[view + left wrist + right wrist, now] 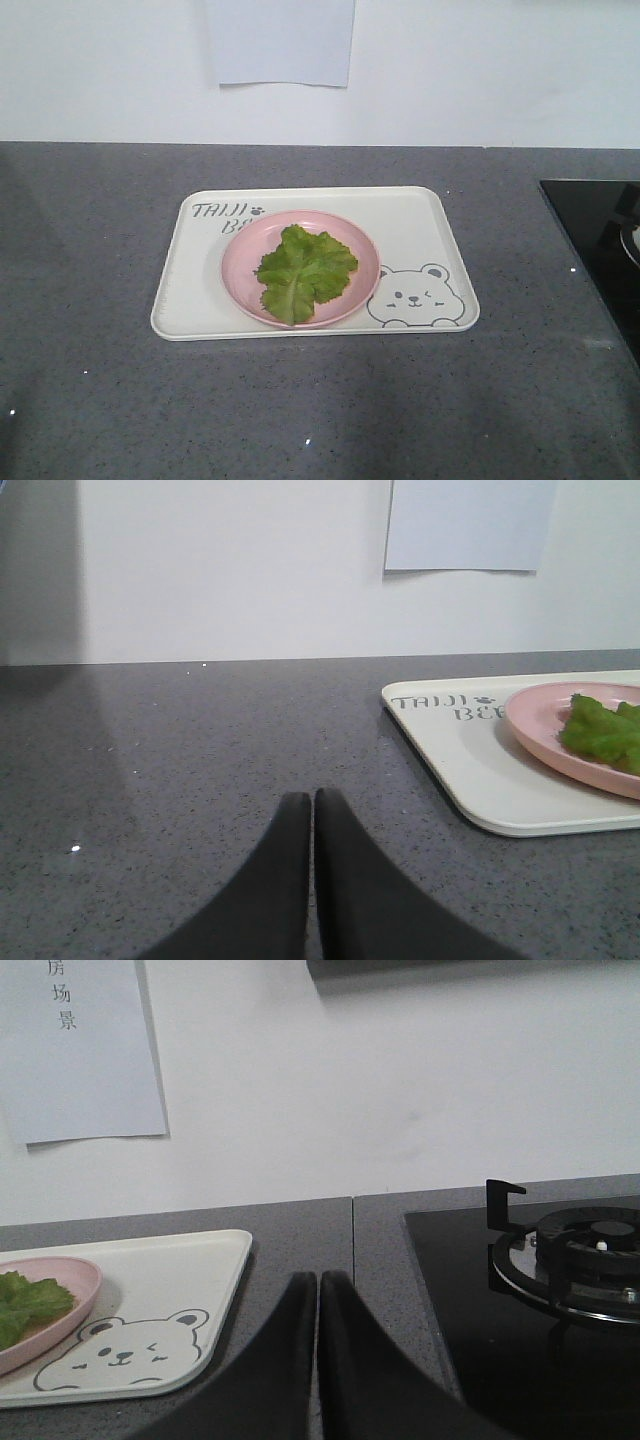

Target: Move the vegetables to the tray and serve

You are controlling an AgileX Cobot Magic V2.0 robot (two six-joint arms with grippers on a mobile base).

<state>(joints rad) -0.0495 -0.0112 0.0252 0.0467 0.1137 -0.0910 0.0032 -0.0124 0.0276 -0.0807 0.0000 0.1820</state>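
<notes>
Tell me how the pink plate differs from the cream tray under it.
The pink plate is round; the tray is rectangular with rounded corners. The plate is plain pink, while the tray is cream with grey lettering and a bear face. The plate is smaller and sits on the tray; the tray rests on the grey counter. The plate holds the lettuce leaf. Both look shallow with raised rims.

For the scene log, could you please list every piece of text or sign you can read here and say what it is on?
"TAIJI" over "BE", the rest hidden by the plate: on the tray.
Winking bear face: printed on the tray, no words.
"房 场 景", top cut off: on the paper on the wall.
Nothing else is readable.
</notes>
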